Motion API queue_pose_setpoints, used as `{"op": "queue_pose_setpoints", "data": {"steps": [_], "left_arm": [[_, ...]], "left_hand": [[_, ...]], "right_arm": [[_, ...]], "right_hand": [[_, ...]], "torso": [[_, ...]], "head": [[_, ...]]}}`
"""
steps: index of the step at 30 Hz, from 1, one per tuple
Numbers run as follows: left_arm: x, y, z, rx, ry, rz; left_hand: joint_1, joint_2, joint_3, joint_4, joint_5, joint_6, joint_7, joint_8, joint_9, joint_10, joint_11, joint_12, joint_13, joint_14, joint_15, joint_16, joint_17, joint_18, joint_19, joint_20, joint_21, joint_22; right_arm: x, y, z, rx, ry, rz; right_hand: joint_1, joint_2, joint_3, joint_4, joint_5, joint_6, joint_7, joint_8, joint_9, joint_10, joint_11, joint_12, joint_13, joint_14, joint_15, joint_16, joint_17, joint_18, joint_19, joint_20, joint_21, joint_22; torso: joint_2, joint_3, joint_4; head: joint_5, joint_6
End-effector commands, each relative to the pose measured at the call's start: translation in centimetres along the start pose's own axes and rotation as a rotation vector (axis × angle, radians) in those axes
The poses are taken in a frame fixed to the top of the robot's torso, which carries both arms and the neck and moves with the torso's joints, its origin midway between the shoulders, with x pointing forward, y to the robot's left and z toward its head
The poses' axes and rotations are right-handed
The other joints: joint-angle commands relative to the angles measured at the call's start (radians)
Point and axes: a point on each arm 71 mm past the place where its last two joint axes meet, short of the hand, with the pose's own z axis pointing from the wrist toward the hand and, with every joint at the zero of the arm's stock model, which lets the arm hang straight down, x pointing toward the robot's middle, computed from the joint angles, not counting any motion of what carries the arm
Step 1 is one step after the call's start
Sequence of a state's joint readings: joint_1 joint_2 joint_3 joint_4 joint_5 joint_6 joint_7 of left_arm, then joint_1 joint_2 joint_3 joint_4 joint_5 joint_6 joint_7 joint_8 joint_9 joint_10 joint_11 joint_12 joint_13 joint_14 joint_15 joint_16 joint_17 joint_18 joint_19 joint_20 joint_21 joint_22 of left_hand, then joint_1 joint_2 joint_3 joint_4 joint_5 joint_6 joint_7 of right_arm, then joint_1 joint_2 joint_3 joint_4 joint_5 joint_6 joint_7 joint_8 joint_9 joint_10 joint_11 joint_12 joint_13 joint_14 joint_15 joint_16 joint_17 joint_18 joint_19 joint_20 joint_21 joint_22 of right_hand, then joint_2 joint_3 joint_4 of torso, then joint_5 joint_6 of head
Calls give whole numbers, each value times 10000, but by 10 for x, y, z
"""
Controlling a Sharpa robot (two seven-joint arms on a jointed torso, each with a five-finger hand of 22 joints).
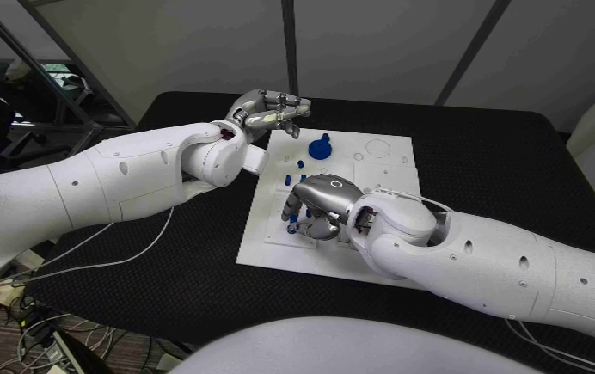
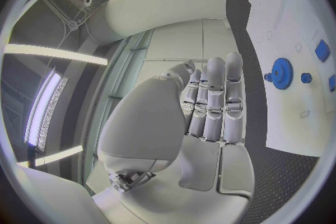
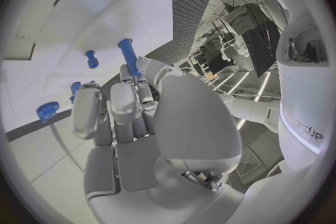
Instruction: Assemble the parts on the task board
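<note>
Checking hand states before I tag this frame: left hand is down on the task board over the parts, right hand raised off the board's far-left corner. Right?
Swapped. In the head view the right hand is down on the task board over the parts, and the left hand is raised off the board's far-left corner.

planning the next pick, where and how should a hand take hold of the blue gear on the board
Probably pinch the blue gear by its toothed rim, coming down from above. It looks to stand on the task board, with a small blue part right against its far side, and the left hand hovers empty close by.
</note>
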State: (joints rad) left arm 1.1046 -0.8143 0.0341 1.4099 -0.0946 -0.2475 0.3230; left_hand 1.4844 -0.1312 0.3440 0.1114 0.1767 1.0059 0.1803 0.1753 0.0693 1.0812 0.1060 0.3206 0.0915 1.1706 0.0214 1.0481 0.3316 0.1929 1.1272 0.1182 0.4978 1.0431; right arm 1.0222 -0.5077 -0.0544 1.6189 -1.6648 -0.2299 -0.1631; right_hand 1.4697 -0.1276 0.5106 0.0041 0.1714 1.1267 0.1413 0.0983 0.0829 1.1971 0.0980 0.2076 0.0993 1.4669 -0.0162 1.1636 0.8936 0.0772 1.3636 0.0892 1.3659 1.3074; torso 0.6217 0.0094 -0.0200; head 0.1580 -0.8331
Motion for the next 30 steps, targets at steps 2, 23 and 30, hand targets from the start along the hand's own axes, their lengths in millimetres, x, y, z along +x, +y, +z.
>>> {"op": "queue_pose_setpoints", "data": {"steps": [2, 23, 30], "left_arm": [[1, -1, 0, 29, 124, -60], [2, -1, 0, -6, 166, -74], [2, -1, 1, -16, 177, -78]], "left_hand": [[-56, 11, 55, 11, -7, -53, 16, 55, 15, -66, 1, 30, -2, -30, 34, -58, -12, -122, -46, 35, -59, 16], [-56, 11, 55, 11, -7, -53, 16, 55, 15, -66, 1, 30, -2, -30, 34, -58, -12, -122, -46, 35, -59, 16], [-56, 11, 55, 11, -7, -53, 16, 55, 15, -66, 1, 30, -2, -30, 34, -58, -12, -122, -46, 35, -59, 16]], "right_arm": [[2, 1, -1, -45, 27, 33], [2, 3, -1, -56, -123, 26], [4, 0, -1, 100, 54, -45]], "right_hand": [[95, 49, -3, -58, 65, -19, 46, -58, -17, 253, -306, 32, 14, 38, 6, 51, -9, -66, 38, 19, 28, 92], [93, 59, 4, -70, 91, -16, 47, -58, -18, 253, -306, 33, 21, 36, 8, 57, -6, -71, 52, 22, 46, 113], [67, 60, -3, -70, 110, -17, 53, -62, -19, 248, -300, 30, 27, 33, 12, 58, -14, -70, 48, 26, 47, 114]], "torso": [[-5, 1, 3], [-2, -1, 0], [-4, -5, 0]], "head": [[20, -9], [64, -46], [63, -42]]}}
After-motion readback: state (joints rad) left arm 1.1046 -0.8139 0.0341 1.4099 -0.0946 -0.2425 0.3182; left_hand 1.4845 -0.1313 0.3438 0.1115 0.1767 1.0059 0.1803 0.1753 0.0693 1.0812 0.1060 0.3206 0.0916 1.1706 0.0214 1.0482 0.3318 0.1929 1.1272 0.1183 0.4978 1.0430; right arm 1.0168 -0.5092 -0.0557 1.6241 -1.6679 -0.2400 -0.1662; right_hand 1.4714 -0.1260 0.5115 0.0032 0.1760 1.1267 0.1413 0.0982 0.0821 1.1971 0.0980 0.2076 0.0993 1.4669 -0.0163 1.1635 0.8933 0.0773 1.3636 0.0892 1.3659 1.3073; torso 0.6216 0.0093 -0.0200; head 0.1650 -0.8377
